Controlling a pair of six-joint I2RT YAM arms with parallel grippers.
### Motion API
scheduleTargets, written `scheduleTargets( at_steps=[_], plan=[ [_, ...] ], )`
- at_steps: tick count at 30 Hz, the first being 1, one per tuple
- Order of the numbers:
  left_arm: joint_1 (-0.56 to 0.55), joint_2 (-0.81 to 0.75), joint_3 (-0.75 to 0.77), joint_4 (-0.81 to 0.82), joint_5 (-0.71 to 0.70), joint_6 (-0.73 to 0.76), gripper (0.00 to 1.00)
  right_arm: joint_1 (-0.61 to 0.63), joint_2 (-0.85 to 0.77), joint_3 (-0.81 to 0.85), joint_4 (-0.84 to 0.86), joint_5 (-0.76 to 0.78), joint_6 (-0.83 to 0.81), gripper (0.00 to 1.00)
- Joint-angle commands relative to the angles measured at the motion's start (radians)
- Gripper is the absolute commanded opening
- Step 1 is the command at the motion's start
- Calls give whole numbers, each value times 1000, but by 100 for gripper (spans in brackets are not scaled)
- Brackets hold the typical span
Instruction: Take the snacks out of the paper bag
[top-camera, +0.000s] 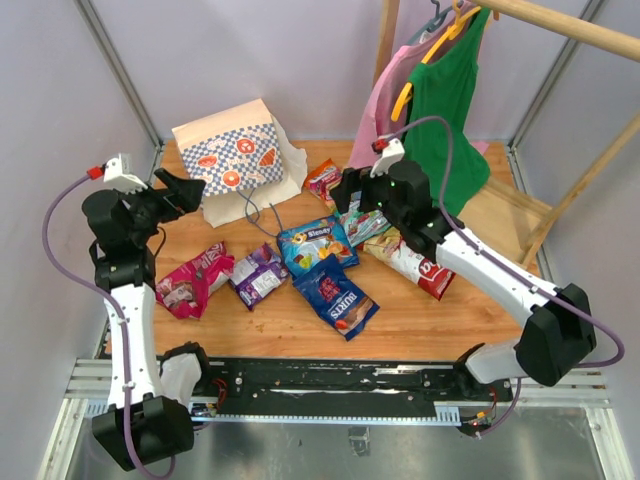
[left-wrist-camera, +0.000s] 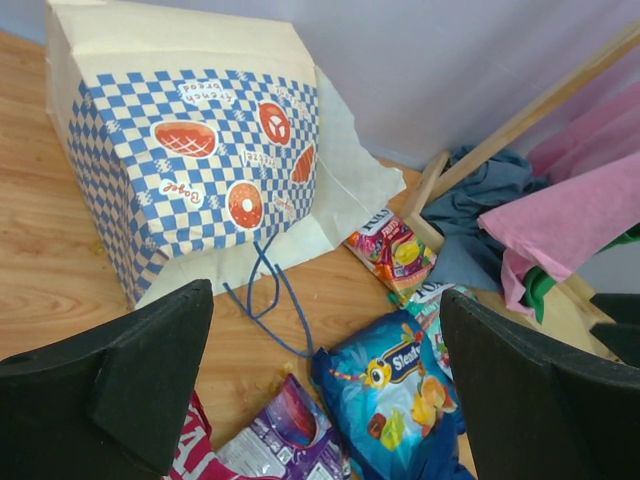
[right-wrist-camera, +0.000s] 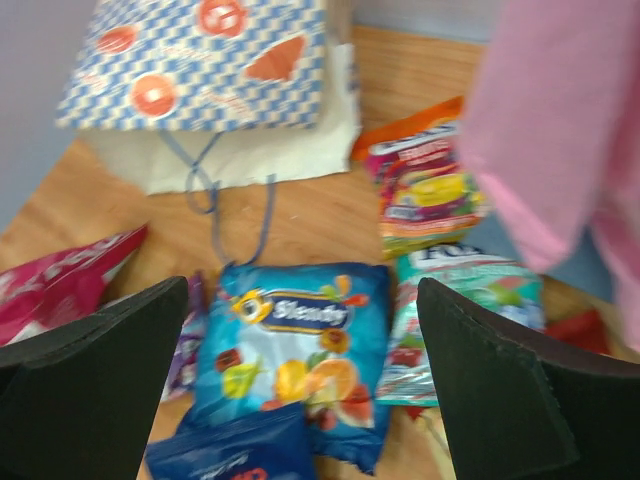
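Nearest: black rail (top-camera: 340, 385) across the near edge, both arm bases on it.

Left to right:
- Left gripper (top-camera: 188, 192): over the left end of the table (top-camera: 440, 320), close beside the paper bag. Fingers spread wide, nothing between them.
- Pink packet (top-camera: 195, 280): flat on the wood, front left, crumpled.
- Purple packet (top-camera: 260, 273): just beside the pink one, edges about touching.
- Paper bag (top-camera: 235, 155): back left, on its side, checked face up. Its blue cord handles (top-camera: 258, 215) trail on the wood toward the packets. Cannot tell whether anything is inside.
- Blue packet (top-camera: 315, 245): centre, out of the bag. Its near edge lies under the dark blue packet (top-camera: 337, 297).
- Orange-green packet (top-camera: 322, 180): back centre, just right of the bag.
- Right gripper (top-camera: 347, 195): hangs above the middle packets and points toward the bag. Fingers fully apart, holding nothing.
- Teal packet (top-camera: 365, 225): right of the blue one, partly under the right arm.
- Red-and-white packet (top-camera: 415, 262): right of centre, partly hidden by the arm.
- Pink garment (top-camera: 385, 100) and green garment (top-camera: 450, 90): on hangers from the wooden rack (top-camera: 560, 28), back right.
- Grey-blue cloth (left-wrist-camera: 470, 200): bunched at the rack's foot.
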Motion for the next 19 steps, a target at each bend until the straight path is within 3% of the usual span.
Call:
scheduleTargets(
  at_steps=[1, 19],
  plan=[
    [3, -20, -4, 67, 33, 30, 100, -39, -34, 27, 0, 210, -41, 98],
    [3, -46, 2, 48, 44, 23, 100, -38, -24, 37, -15, 159, -28, 98]
  ],
)
